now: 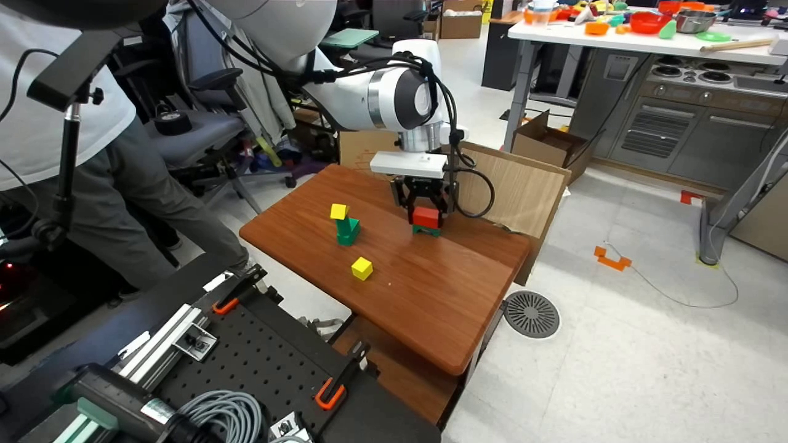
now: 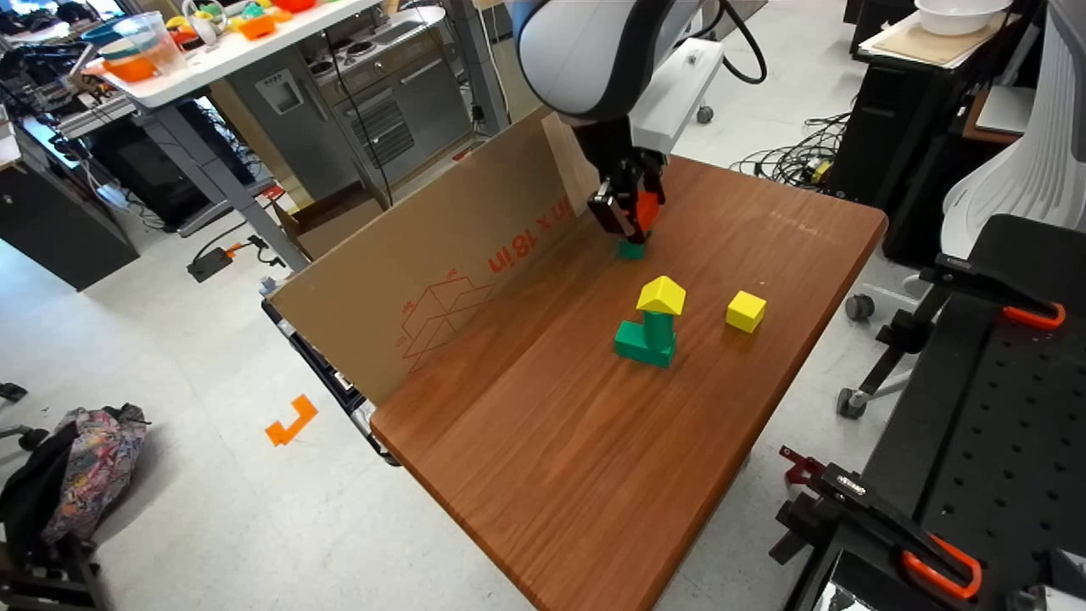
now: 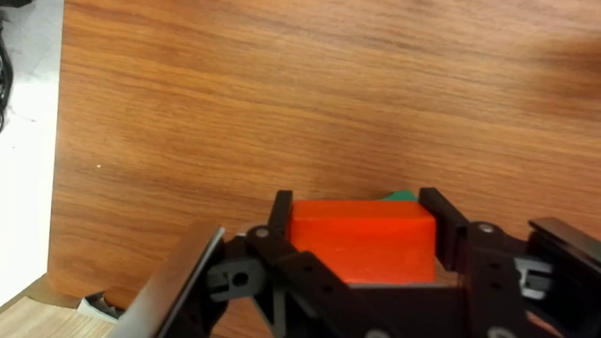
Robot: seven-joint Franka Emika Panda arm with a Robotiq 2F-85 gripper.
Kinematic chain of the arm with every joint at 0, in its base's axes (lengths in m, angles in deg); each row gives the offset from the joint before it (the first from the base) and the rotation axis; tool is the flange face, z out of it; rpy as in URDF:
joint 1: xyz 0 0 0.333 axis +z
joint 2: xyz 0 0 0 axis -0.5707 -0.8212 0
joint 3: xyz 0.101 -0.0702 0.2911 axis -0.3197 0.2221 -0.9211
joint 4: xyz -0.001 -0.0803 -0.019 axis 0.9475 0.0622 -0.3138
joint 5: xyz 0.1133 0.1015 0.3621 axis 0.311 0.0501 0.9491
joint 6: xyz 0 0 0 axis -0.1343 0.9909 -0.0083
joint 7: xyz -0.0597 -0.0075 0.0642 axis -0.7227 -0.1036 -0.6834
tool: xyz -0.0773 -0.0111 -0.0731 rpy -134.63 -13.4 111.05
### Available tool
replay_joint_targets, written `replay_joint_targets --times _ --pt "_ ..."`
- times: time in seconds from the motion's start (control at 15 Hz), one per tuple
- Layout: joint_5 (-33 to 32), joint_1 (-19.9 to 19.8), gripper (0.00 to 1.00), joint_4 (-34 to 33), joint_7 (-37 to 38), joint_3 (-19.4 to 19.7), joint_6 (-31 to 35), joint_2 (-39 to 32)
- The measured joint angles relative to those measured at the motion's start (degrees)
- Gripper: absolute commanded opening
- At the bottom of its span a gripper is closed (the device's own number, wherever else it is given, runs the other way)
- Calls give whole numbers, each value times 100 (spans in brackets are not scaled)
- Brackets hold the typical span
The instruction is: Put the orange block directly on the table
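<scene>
The orange block point(image 1: 426, 216) is between the fingers of my gripper point(image 1: 427, 213), low over the brown table point(image 1: 431, 295). It also shows in an exterior view point(image 2: 648, 210), partly hidden by the fingers, and in the wrist view point(image 3: 364, 241). In the wrist view my gripper point(image 3: 356, 196) has a finger against each end of it. A green block point(image 1: 426, 231) lies on the table right under the orange block. A green corner point(image 3: 400, 195) of it shows in the wrist view. I cannot tell whether the orange block rests on it or hangs just above.
A small stack of green blocks point(image 2: 645, 341) with a yellow triangular block point(image 2: 662, 294) on top stands on the table. A yellow cube point(image 1: 362, 268) lies near it. A cardboard panel point(image 2: 458, 271) stands along one table edge, close to the gripper.
</scene>
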Motion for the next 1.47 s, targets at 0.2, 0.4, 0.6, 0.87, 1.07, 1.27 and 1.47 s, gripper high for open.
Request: replay_joint_targets --times 0.2,0.4,0.6,0.87,1.07,1.27,1.47 --pt "0 -24 43 465 106 101 51 254" --pt "-8 -43 43 1188 330 301 274 601" --pt "-13 -57 43 1908 502 481 502 891" --pt "-14 -65 43 2540 655 585 737 995" --pt "-15 -66 43 2660 670 593 862 1057" --pt "-15 -67 93 2685 664 594 900 1069" --pt "-9 -70 100 2752 663 581 989 1071"
